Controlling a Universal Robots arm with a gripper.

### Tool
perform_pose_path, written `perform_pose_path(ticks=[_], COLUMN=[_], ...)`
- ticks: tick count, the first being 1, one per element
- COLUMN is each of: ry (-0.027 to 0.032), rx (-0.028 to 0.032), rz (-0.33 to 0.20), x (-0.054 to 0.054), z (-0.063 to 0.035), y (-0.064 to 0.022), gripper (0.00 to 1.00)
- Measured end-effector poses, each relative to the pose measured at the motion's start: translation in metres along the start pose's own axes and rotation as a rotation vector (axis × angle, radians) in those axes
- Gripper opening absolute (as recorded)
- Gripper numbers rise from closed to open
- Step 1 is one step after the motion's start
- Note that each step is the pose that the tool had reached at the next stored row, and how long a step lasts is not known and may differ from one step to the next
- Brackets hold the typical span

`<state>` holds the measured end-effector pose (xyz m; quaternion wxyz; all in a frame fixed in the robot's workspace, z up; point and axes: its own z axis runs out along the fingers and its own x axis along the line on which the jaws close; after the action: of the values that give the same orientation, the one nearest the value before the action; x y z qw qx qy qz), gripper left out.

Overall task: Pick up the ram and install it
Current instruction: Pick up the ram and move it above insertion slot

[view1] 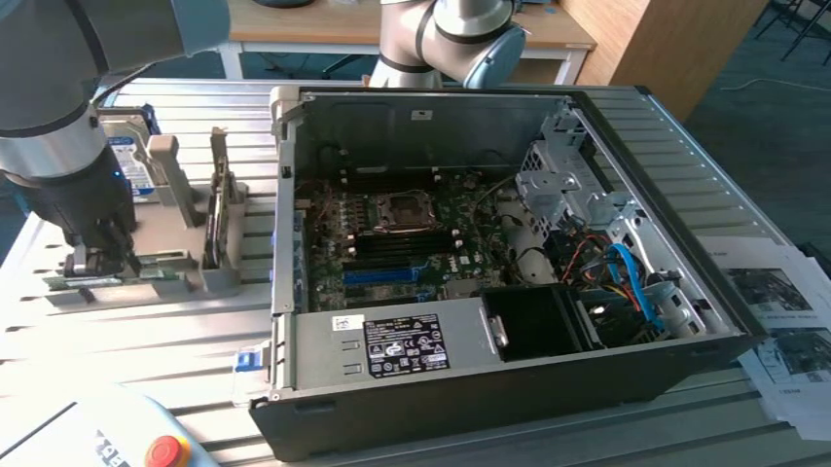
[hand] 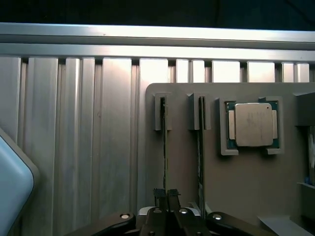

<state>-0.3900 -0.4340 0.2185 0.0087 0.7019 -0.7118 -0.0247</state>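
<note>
Ram edge-on in grey holder, gripper pinching it, ribbed aluminium table

The end effector pinches the ram in the grey holder. A second stick stands just beside it, leaving a narrow gap. A tall dark card stands between holder and open computer case. The case is open above. Its walls, drive cage and black fan shroud hem the motherboard.
</note>
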Motion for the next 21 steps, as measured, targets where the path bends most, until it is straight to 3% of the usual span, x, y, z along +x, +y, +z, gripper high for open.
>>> perform_pose_path(ticks=[10,21], ry=[0.0000,0.0001], rx=[-0.0023,-0.0055], rz=[0.000,0.000], x=[0.000,-0.001], z=[-0.0206,-0.0522], y=[0.0009,0.0021], gripper=[0.12,0.12])
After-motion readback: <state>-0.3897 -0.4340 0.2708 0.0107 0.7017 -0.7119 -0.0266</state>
